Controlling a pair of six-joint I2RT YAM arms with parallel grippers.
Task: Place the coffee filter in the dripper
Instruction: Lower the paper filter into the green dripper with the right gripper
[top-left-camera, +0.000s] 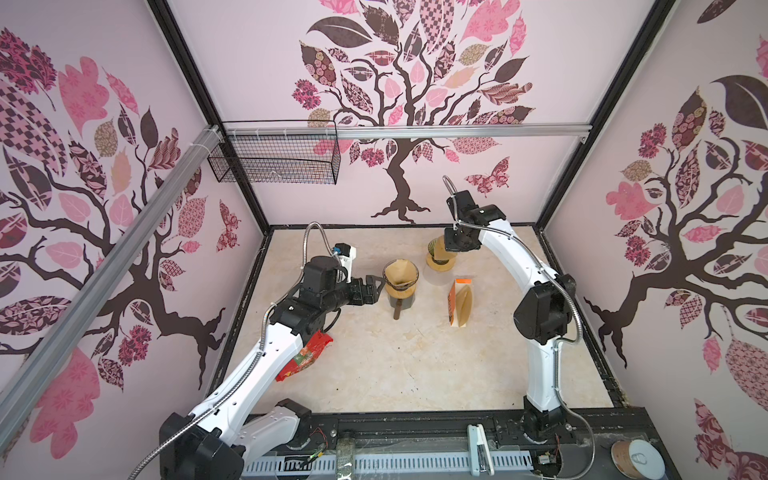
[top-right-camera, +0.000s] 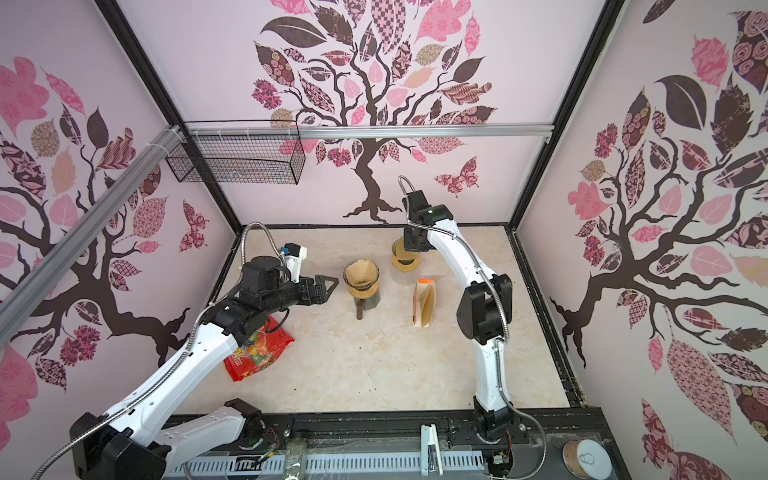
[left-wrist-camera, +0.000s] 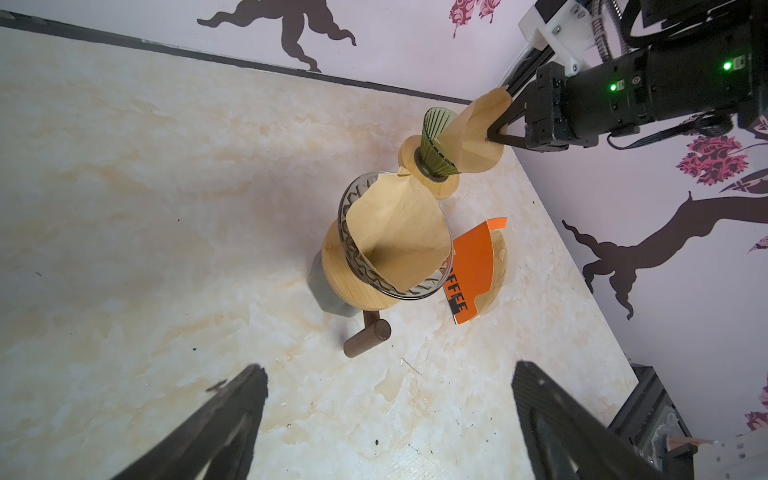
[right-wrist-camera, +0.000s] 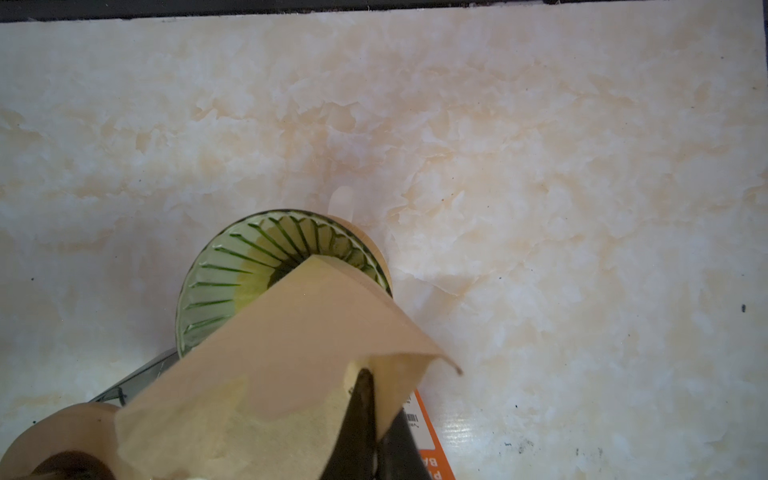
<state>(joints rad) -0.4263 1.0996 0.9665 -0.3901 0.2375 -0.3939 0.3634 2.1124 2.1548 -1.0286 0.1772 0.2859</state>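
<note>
Pinched shut on coffee filter (right-wrist-camera: 291, 332): right gripper (right-wrist-camera: 370, 399), the arm reaching farther back. Filter over green dripper (right-wrist-camera: 232, 282), long axis tilted, tip toward dripper mouth, wide end back at claw. Left gripper (left-wrist-camera: 388, 368) wide open, empty, well apart from green dripper. Right wrist view shows tip over rim, possibly not yet inside. In a top view, arm hides most of filter.

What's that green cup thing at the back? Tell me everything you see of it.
The green dripper is a ribbed, see-through glass cone, standing upright on a round wooden base near the back edge of the table. It is empty. The right tool, shut on a brown coffee filter, holds the paper's tip over its rim; whether they touch cannot be told.
</note>
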